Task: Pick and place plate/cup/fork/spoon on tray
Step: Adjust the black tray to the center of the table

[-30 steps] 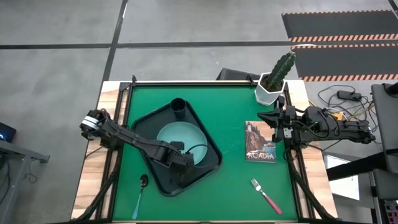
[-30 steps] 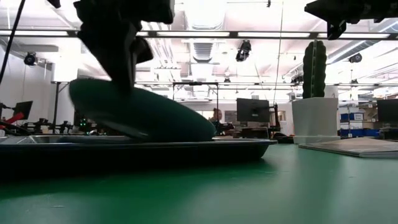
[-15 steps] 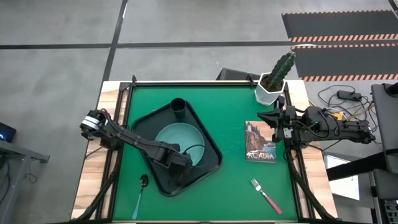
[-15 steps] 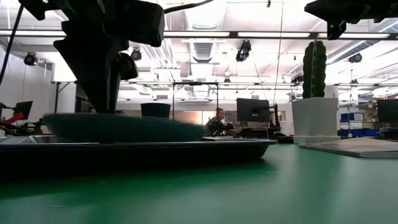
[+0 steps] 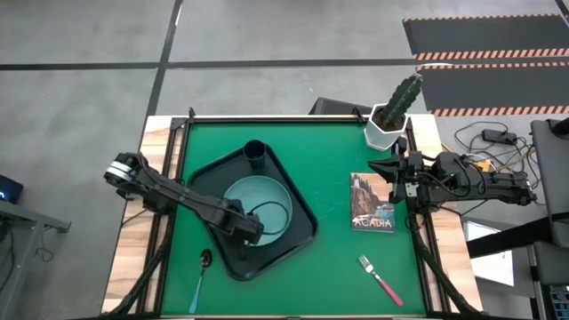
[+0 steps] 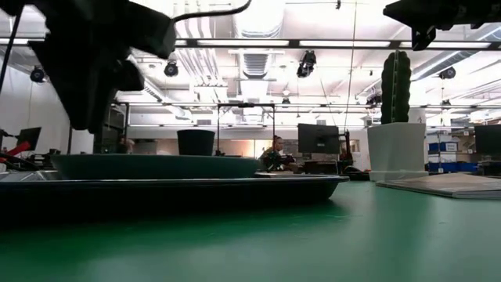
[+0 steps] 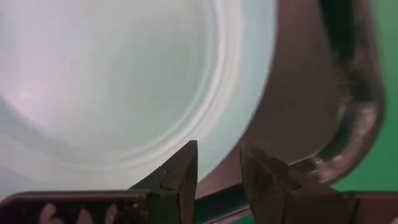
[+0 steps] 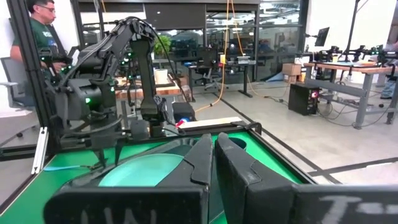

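Left to right: spoon on the desk, slim, light, best pinched mid-handle; left gripper fingers parted, clear of the stiff plate lying flat in the tray; right gripper fingers clenched, empty.

Both arms are dark, jointed and slim (black cable loops along each). The left arm has a silver-grey base joint; its tool ends in two tapered, scuffed black fingers.

The picture book beside the tray bears the readable word "ACADIA" on its cover.
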{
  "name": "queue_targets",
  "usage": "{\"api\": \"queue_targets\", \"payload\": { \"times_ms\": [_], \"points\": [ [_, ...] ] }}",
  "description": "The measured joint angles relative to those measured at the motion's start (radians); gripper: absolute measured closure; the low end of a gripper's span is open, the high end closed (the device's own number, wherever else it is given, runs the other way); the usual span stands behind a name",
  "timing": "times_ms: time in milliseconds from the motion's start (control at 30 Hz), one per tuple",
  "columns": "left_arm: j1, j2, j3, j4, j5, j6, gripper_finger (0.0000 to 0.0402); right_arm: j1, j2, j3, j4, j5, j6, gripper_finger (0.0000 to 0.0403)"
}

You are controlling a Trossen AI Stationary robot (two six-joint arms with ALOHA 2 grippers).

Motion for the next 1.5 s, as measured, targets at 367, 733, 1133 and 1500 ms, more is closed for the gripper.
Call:
{"api": "queue_targets", "payload": {
  "times_ms": [367,733,1133,1500],
  "points": [
    [-0.003,-0.23,-0.205,-0.121,0.058,-0.223,0.0304,0.0,0.0,0.0,-0.014,0.0,0.0,0.0394],
    [-0.003,-0.42,-0.486,-0.09,0.155,-0.507,0.0396,0.0,0.0,0.0,-0.019,0.0,0.0,0.0394],
    [-0.001,-0.372,-0.592,0.128,0.14,-0.518,0.0394,0.0,0.0,0.0,-0.019,0.0,-0.001,0.0394],
    [0.013,-0.304,-0.575,0.21,0.105,-0.517,0.0393,0.0,0.0,0.0,-0.018,0.0,-0.003,0.0394]
  ]
}}
